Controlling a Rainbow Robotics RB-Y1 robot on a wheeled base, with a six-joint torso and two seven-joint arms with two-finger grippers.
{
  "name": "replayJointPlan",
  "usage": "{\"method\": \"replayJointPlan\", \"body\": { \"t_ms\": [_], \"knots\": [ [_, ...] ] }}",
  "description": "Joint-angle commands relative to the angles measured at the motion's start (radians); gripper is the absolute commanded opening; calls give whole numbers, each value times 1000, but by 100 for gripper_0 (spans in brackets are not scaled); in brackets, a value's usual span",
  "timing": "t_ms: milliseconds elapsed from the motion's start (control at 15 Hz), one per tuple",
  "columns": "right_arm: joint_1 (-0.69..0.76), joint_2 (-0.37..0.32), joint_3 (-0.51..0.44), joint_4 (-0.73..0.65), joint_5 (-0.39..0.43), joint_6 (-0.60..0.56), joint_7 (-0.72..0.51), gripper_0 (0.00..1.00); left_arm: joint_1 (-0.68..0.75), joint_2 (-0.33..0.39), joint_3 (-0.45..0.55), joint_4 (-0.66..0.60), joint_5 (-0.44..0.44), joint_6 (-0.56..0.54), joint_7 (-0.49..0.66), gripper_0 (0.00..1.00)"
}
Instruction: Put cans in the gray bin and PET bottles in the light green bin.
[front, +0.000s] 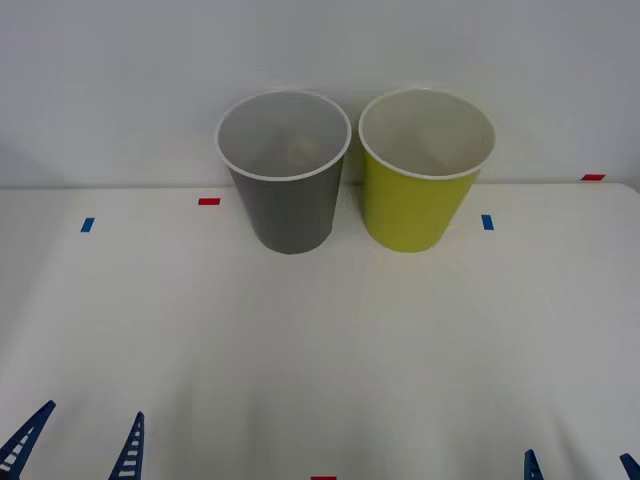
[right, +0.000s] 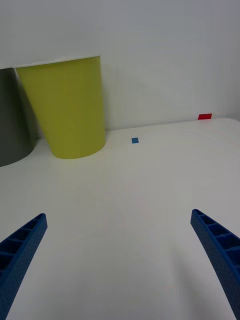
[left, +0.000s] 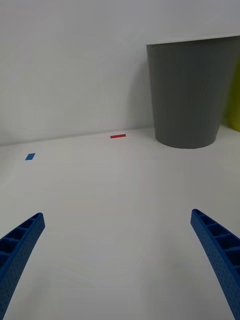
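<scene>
Gray bin (front: 290, 205) and light green bin (front: 415, 200) upright, side by side at rear of white surface (front: 320, 350), w/ something pale, indistinct inside gray bin. Blue/red tape marks (front: 209, 201) nearby. Left end effector (front: 80, 440) and right end effector (front: 580, 465) at near edge, fingers apart, holding nothing.

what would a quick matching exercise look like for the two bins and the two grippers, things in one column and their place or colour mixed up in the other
Things:
1. gray bin
2. light green bin
3. left gripper
4. right gripper

Descriptions:
A. open, at the near right edge of the table
B. stands at the back, on the robot's right of the pair
C. open, at the near left edge of the table
D. stands at the back, on the robot's left of the pair

Pairs: 1-D, 2-B, 3-C, 4-A
</scene>
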Motion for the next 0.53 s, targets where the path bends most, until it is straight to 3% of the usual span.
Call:
{"method": "replayJointPlan", "body": {
  "t_ms": [67,533],
  "knots": [
    [0,0,0,0,0,0,0,100,51,-19,0,9,-3,-50,-4,100],
    [0,0,0,0,0,0,0,100,41,-45,3,75,-28,-97,-22,100]
  ]
}}
